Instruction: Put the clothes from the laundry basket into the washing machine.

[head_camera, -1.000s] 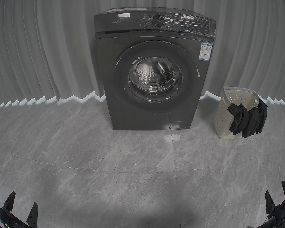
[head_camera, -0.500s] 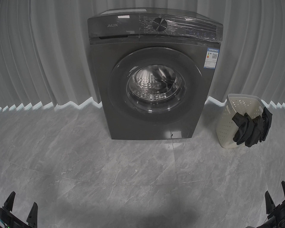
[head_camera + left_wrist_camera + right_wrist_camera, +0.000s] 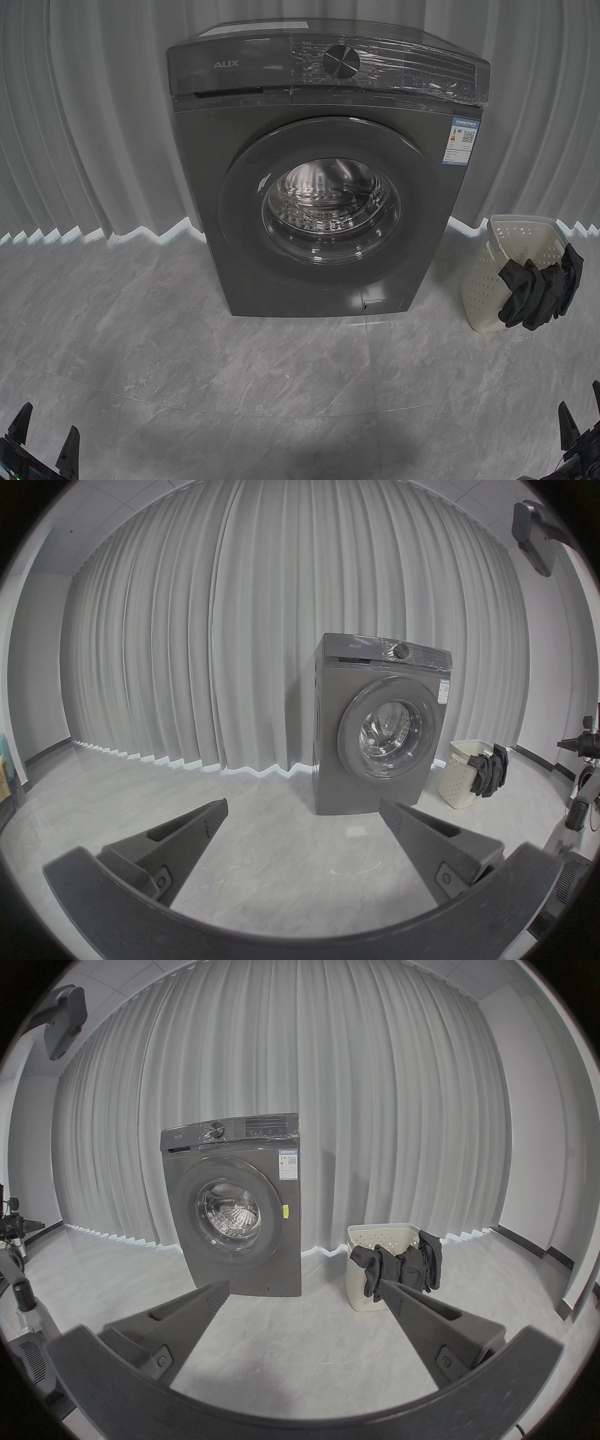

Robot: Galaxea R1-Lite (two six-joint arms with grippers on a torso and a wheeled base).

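Observation:
The dark grey washing machine (image 3: 325, 175) stands against the curtain with its round glass door (image 3: 331, 209) closed. To its right on the floor sits the white perforated laundry basket (image 3: 494, 281), with dark clothes (image 3: 540, 290) draped over its near rim. My left gripper (image 3: 49, 420) is low at the near left, open and empty, far from both. My right gripper (image 3: 579, 395) is low at the near right, also open and empty. The left wrist view has the left gripper (image 3: 302, 805) facing the machine (image 3: 375, 724). From the right wrist, the right gripper (image 3: 303, 1285) faces the basket (image 3: 375, 1235) and clothes (image 3: 400, 1266).
Grey tiled floor (image 3: 250, 375) stretches between me and the machine. Pleated curtains (image 3: 94, 125) cover the wall behind. My other arm is at the inner edge of each wrist view.
The whole head picture has shifted: the camera has come closer, so machine and basket look larger and lower. Both grippers hold the same pose, open.

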